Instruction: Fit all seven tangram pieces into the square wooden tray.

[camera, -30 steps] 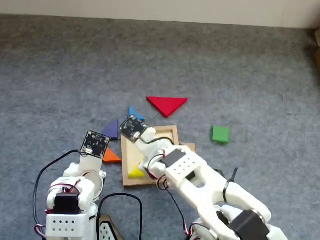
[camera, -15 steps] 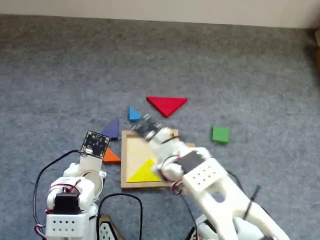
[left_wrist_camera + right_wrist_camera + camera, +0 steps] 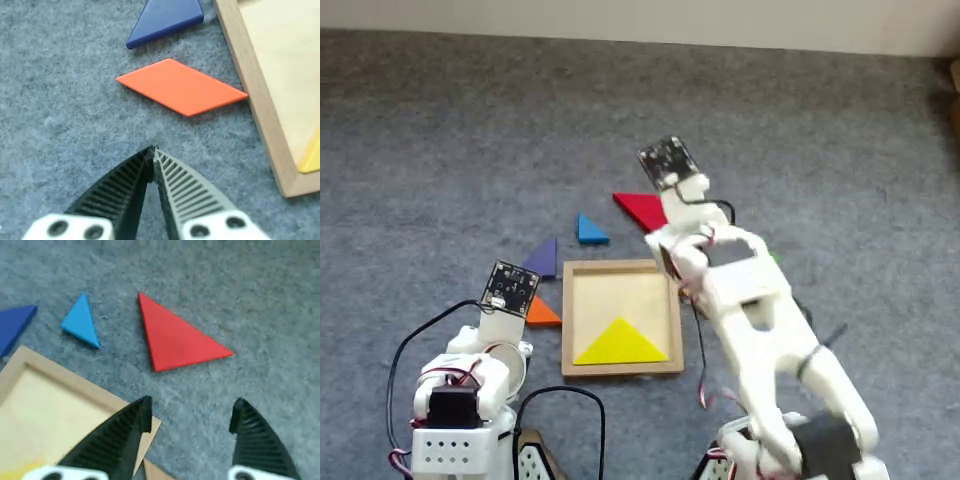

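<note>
- Progress: one piece counted in place. The yellow triangle (image 3: 618, 343) lies flat in the tray (image 3: 567, 320), long side along the near rim. The rest of the tray floor is bare wood.
- At least five pieces lie outside on the tabletop (image 3: 440, 140): red triangle (image 3: 172, 340), light blue triangle (image 3: 81, 322), dark blue triangle (image 3: 165, 17), orange parallelogram (image 3: 182, 87), green square.
- The red and light blue triangles sit beyond the tray's far rim. The dark blue triangle and the parallelogram sit off its left rim.
- One tip of the parallelogram reaches the tray's left rim; whether it touches cannot be told.
- Right gripper (image 3: 192, 407): fingers spread wide and empty, above the tabletop just short of the red triangle, near the tray's far corner.
- Left gripper (image 3: 152, 150): fingers pressed together, nothing between them, pointing at the parallelogram from close by and apart from it.
- Judgement: early stage. At least five placements are left, probably six; the red triangle looks like the next candidate.
- Hidden: the right arm (image 3: 760, 320) covers part of the red triangle and the tabletop to the tray's right, so other pieces lying there cannot be counted.
- Unclear: a tan edge (image 3: 152, 427) by the tray corner; tray wood or a separate piece, cannot tell.
</note>
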